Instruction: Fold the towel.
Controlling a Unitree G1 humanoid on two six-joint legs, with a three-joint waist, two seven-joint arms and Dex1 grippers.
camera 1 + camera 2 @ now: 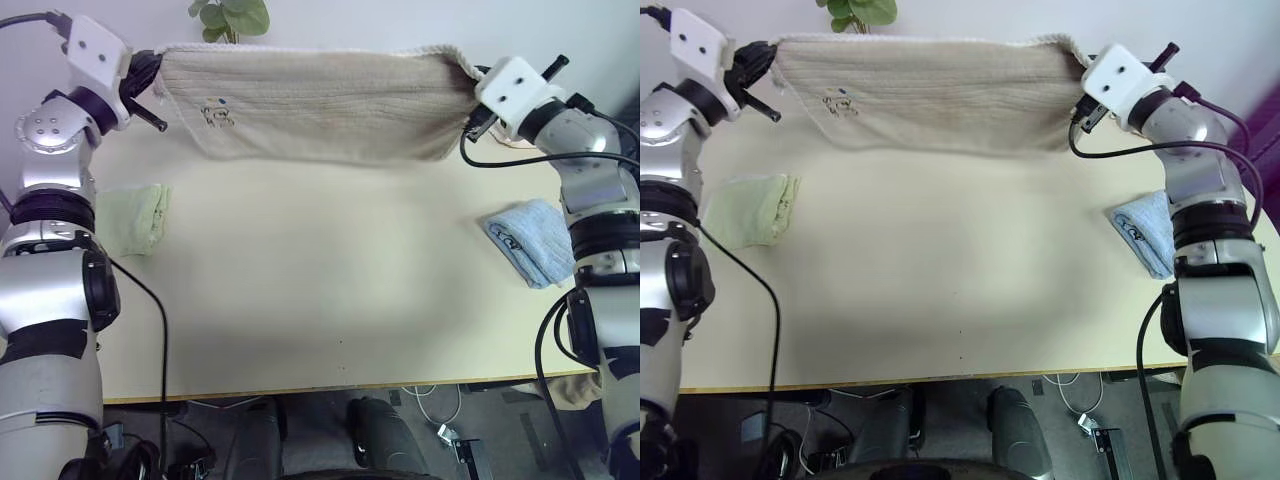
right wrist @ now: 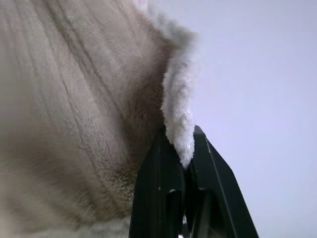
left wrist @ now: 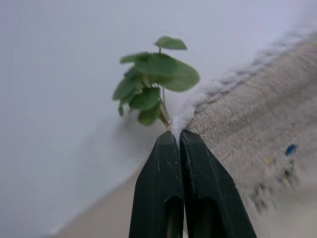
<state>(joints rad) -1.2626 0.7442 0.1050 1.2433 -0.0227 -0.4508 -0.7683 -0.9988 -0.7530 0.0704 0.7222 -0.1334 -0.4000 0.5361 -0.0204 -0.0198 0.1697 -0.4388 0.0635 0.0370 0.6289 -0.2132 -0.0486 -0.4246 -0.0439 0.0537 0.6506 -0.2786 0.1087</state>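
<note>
The towel (image 1: 320,105) hangs stretched across the top of the frame in the head views, a wide beige ribbed sheet with a pale corded upper edge and a small dark mark toward its upper left. The left gripper (image 1: 148,72) holds the upper left corner and the right gripper (image 1: 472,88) holds the upper right corner; in each wrist view the black jaws are pinched tight on the whitish cord, so both are closed on the cloth. The sheet is taut along its top edge and its lower edge droops toward the far side of the table (image 1: 320,290); whether that lower edge touches the tabletop cannot be told. A small green folded cloth (image 1: 135,218) lies at the left edge of the table and a blue folded cloth (image 1: 530,240) at the right, both well apart from the hanging sheet. A leafy plant (image 1: 232,17) shows at the top centre, behind the upper edge. The step in hand looks like the lift-and-spread that comes ahead of a fold: the towel is held up flat by two corners and no crease is made yet. The next move likely calls for carrying both corners together at an even pace, keeping the top edge level and tight, so the towel lands flat on the table without bunching, and clear of the two side cloths.
</note>
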